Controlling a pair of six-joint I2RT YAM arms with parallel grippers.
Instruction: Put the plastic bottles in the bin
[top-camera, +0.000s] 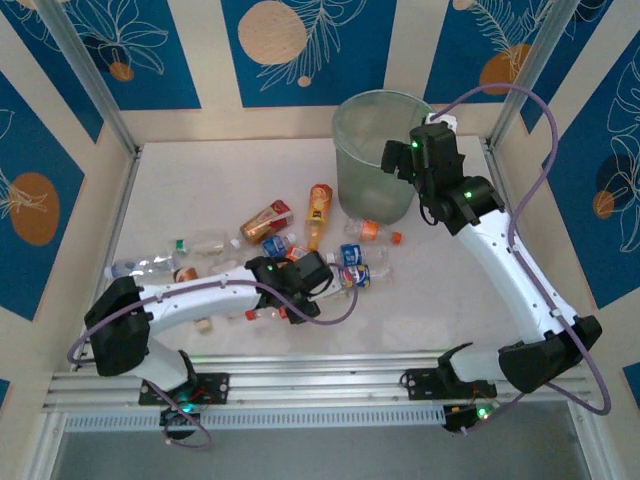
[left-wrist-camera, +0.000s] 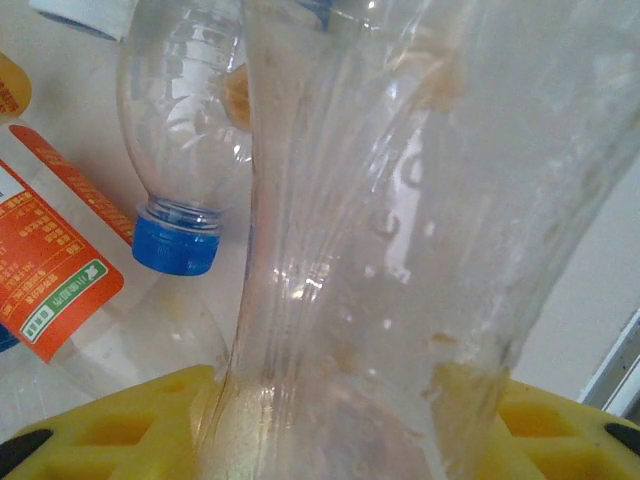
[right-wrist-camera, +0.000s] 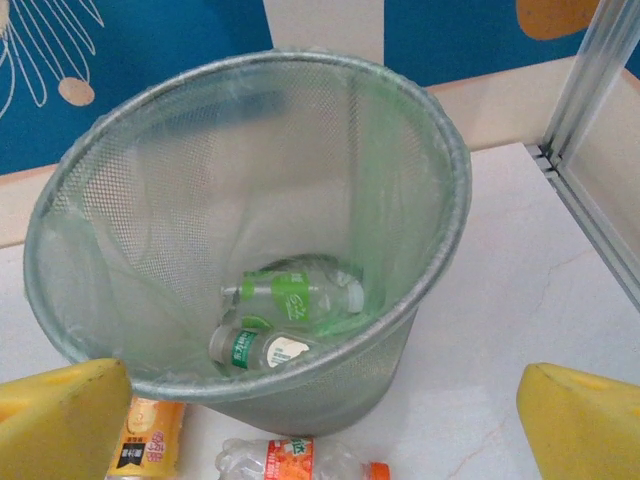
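My left gripper (top-camera: 335, 277) is down among the plastic bottles in the middle of the table, shut on a clear crumpled bottle (left-wrist-camera: 400, 250). That bottle sits between the yellow pads (left-wrist-camera: 120, 420) in the left wrist view. Beside it lie a blue-capped clear bottle (left-wrist-camera: 180, 150) and an orange-labelled one (left-wrist-camera: 50, 240). The bin (top-camera: 380, 150) stands at the back. My right gripper (top-camera: 397, 155) hangs open over its right rim with nothing between its fingertips (right-wrist-camera: 60, 420). Inside the bin (right-wrist-camera: 440, 260) lie two green-labelled bottles (right-wrist-camera: 290, 295).
Loose bottles lie spread left of the bin: an amber one (top-camera: 319, 210), a red-labelled one (top-camera: 266, 220), an orange-capped one (top-camera: 372, 231) at the bin's foot, and clear ones (top-camera: 140, 266) toward the left wall. Frame posts and walls enclose the table.
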